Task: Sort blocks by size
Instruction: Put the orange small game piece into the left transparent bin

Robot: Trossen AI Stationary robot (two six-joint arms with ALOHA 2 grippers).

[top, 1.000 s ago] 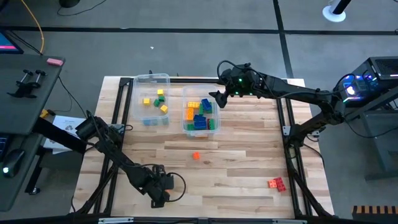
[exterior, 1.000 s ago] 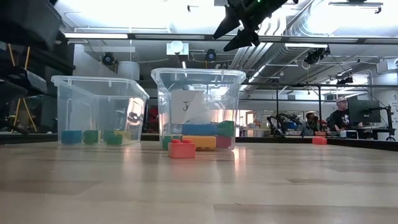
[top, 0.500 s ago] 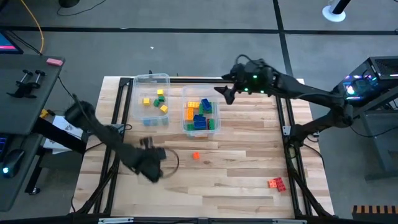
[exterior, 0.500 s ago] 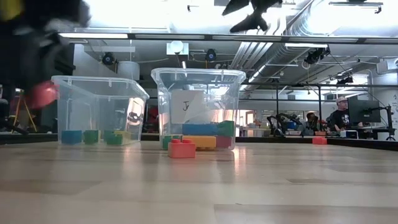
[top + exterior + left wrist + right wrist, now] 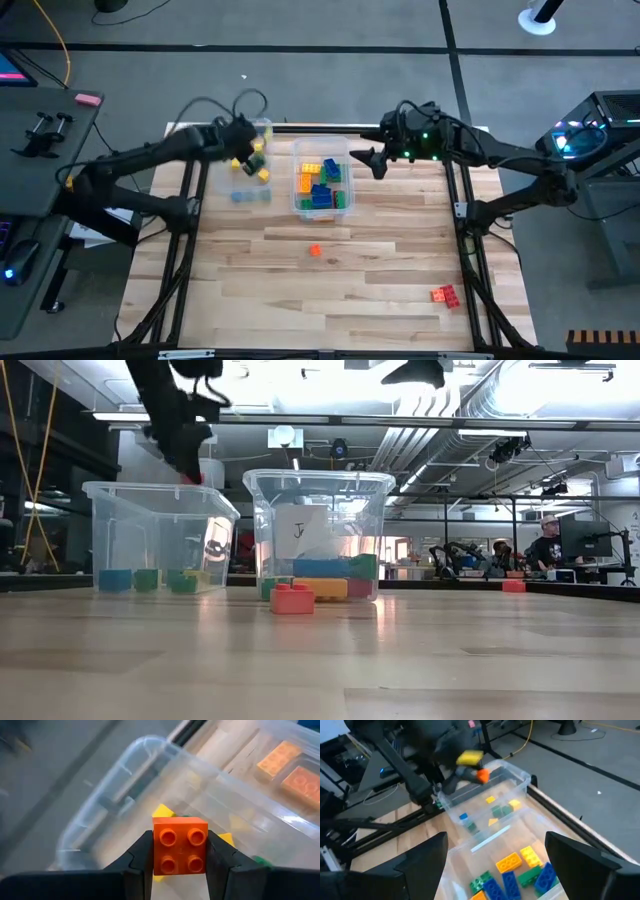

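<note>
Two sets of fingers are up: my left fingers [image 5: 180,865] pinch a small orange block [image 5: 180,845] above the left bin [image 5: 243,128], which holds short blocks [image 5: 258,160]. My right fingers [image 5: 368,158] hang spread wide and empty beside the right bin [image 5: 322,207] of longer blocks [image 5: 321,186]. Two orange blocks [image 5: 315,250] and a red block [image 5: 445,295] lie on the worktop [image 5: 380,260].

Left claw [image 5: 180,852] clamped, arm outstretched; right claw [image 5: 368,158] wide, arm extended.

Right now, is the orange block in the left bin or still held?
Held: the left gripper clamps the orange block above the left bin.
</note>
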